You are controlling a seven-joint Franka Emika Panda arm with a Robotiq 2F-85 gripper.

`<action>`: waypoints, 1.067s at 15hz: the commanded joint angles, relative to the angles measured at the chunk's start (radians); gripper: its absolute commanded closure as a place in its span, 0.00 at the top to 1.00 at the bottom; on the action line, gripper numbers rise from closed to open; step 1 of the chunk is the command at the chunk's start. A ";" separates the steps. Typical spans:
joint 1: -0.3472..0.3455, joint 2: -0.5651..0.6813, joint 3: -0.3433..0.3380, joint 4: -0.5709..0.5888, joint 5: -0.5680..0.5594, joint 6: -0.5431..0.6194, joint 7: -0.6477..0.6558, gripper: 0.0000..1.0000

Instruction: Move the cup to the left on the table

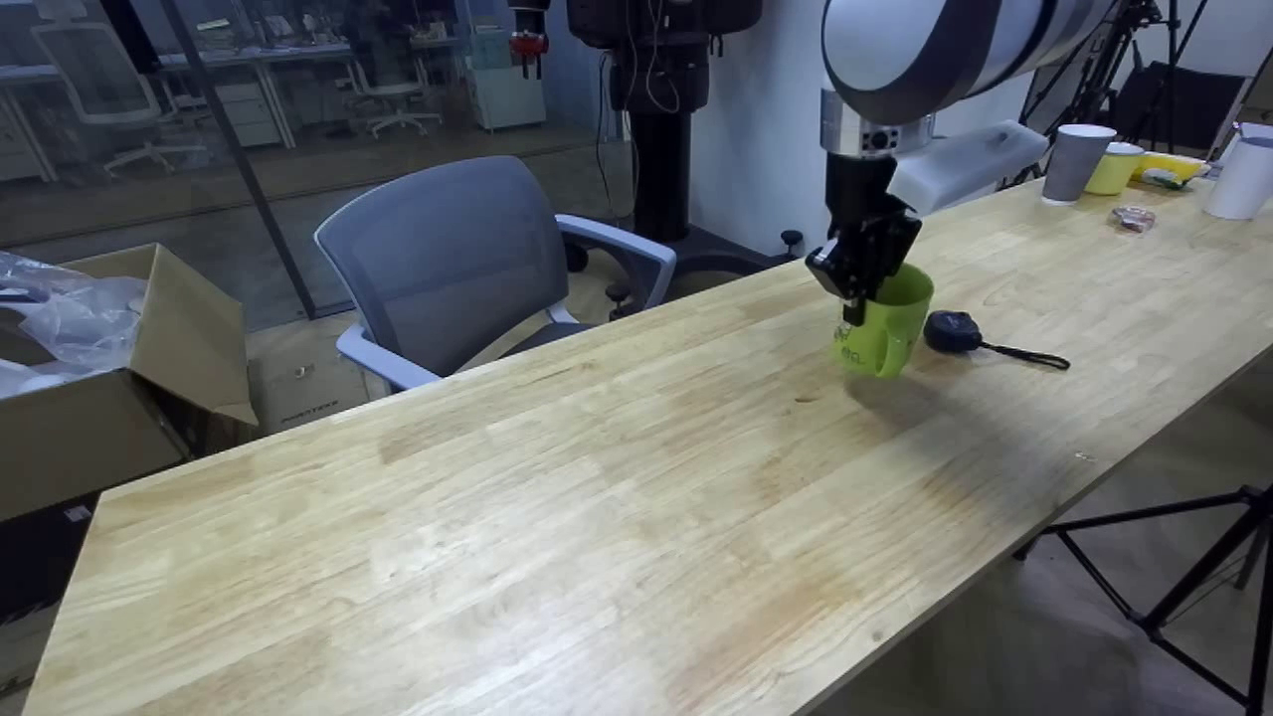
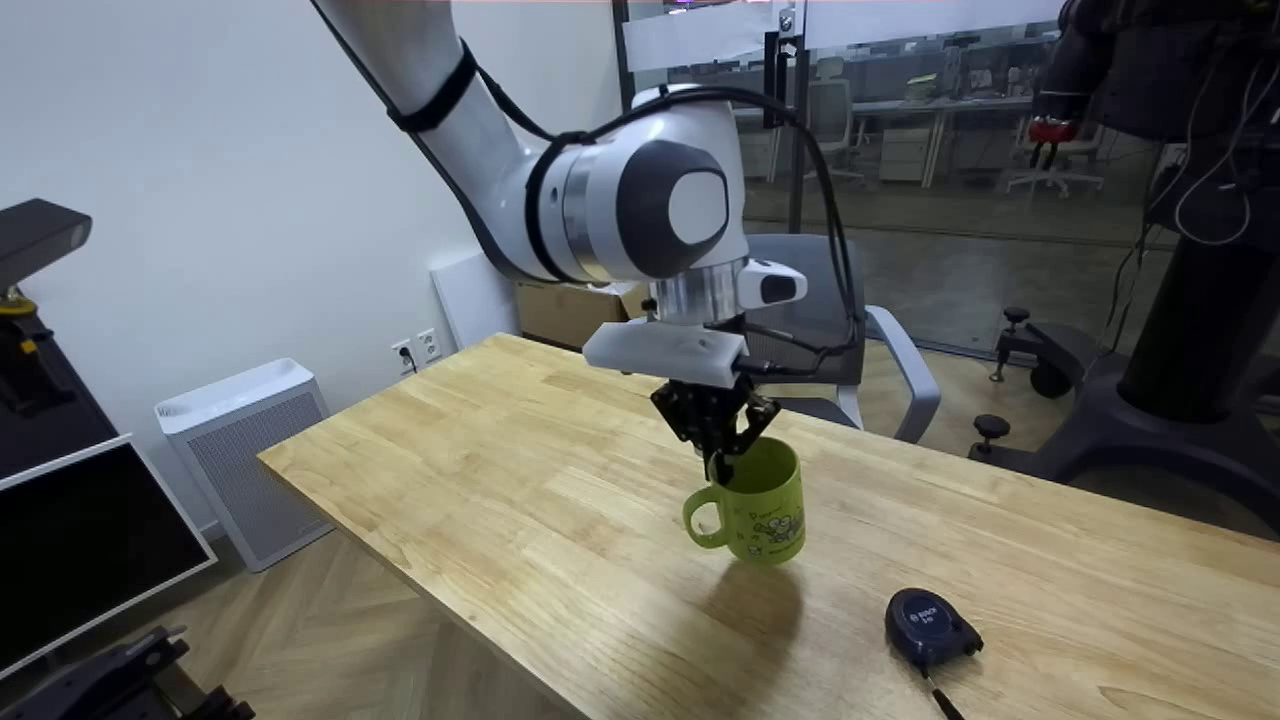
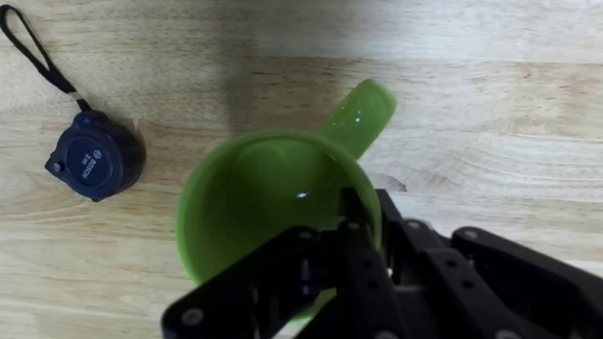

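The lime-green cup is upright and appears slightly above the light-wood table, with its shadow offset beneath it. In an exterior view the cup shows its handle and a printed drawing. My gripper points down at the cup's rim. In the wrist view my gripper has one finger inside the cup and one outside, closed on the wall. The handle is beside the fingers, outside them. It also shows in an exterior view, with the gripper at the rim above the table.
A dark blue tape measure with a strap lies close to the cup; it shows in both exterior views. A grey cup, a white cup and a yellow bowl stand at the far end. A chair touches the table's side area.
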 commanded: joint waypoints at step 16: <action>0.000 -0.060 0.123 0.030 0.049 -0.093 -0.048 0.03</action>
